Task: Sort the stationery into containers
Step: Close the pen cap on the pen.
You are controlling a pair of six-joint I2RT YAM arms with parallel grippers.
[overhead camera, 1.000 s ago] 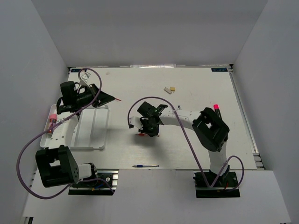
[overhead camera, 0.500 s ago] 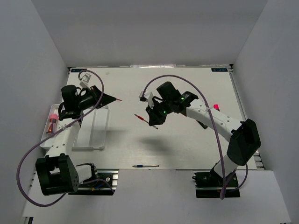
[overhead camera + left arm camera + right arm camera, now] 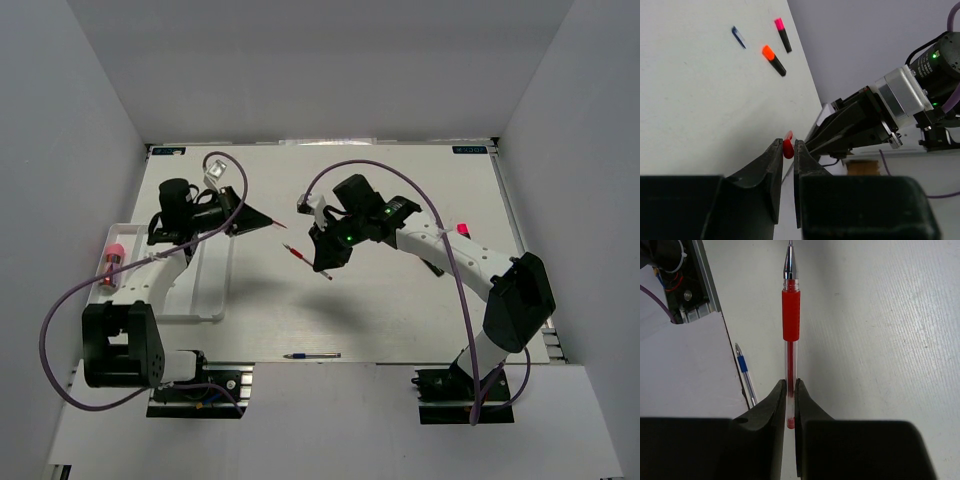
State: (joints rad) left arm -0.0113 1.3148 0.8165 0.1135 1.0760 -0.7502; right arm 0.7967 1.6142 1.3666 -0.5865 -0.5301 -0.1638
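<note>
My right gripper hangs above the middle of the table, shut on a red pen. In the right wrist view that red pen sticks straight out from the gripper. My left gripper reaches right from over the white tray and is shut on a thin red pen tip. The two grippers are close, tips facing each other. A blue pen lies by the near edge. An orange-capped highlighter and a pink-capped highlighter lie on the table.
A pink-capped tube lies in the tray's left compartment. The pink highlighter peeks out beside the right arm's forearm. Grey walls close in the table on the left, back and right. Purple cables loop over both arms.
The right arm has lifted the red pen off the table. The left gripper has moved right, toward the right gripper.
</note>
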